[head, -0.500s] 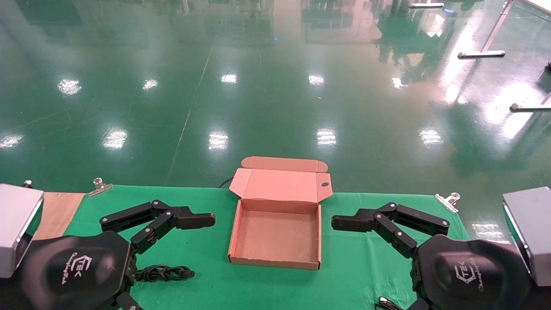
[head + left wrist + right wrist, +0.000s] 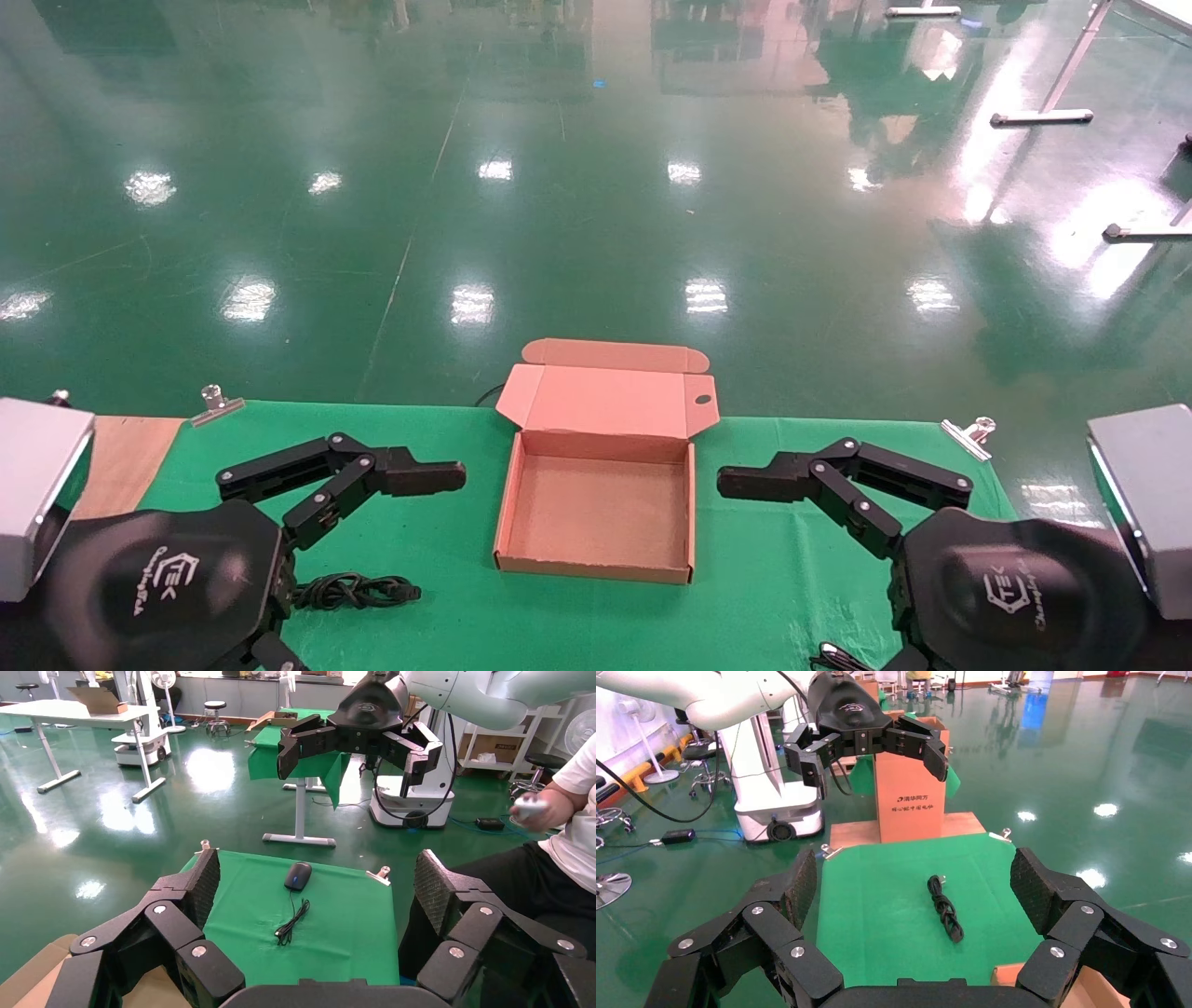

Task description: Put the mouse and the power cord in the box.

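In the head view the right pincer's housing [image 2: 1020, 587] hides the mouse [image 2: 298, 875], leaving only a bit of its thin cord [image 2: 833, 658] at the picture's lower edge. The left pincer's housing [image 2: 158, 587] covers one end of the power cord [image 2: 358, 590].

The left gripper [image 2: 424, 478] and right gripper [image 2: 754, 482] are matt black linkages joined by silver screws, each on a rounded black housing with a white hexagonal logo. Their fingertip pads [image 2: 205, 879] carry a fine knurled texture. Silver-grey box-shaped wrist modules [image 2: 37, 494] flank them.
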### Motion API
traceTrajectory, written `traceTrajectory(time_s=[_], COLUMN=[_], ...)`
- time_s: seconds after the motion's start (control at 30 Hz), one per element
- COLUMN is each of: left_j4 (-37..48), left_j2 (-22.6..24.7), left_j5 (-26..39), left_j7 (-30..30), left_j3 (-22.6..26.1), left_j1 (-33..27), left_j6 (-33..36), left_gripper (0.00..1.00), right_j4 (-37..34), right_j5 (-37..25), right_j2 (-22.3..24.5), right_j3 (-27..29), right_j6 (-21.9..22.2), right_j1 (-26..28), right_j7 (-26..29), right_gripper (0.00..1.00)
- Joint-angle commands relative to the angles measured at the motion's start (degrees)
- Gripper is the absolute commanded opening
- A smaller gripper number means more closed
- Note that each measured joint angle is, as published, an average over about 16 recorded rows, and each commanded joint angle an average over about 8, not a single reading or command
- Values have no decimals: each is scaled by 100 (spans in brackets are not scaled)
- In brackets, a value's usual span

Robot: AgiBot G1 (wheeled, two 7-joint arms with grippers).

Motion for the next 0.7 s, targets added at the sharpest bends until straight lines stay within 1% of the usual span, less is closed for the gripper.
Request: traceTrajectory(time_s=[0.03,0.17,0.27,0.4,0.53,0.63,0.7], left_j4=[10,12,43,323,845,1284,1593], left_j2=[1,10,58,223,450,666,837], left_j5=[-20,147,532,1290,2169,2939,3432], left_j7=[9,-8,-52,-47,88,247,369], left_j3=[-8,83,281,683,1105,1445,1656], left_j1=[-2,-19,-86,-238,-473,-747,-951], left_j6=[-4,15,49,110,149,131,77], left_gripper=[100,100,100,100,100,100,100], right_j4=[-7,55,127,208,253,259,251], right_j5=[43,-280,-894,-2033,-3277,-4312,-5032], right_j2=[-3,30,84,132,75,-49,-174], right_j3=[14,-81,-245,-552,-912,-1214,-1421], right_j6=[3,-34,-53,-32,79,275,491], right_j1=[-5,45,176,443,717,893,969], right_j7=[17,-119,-365,-784,-1166,-1386,-1490], right_gripper=[100,100,100,100,100,100,100])
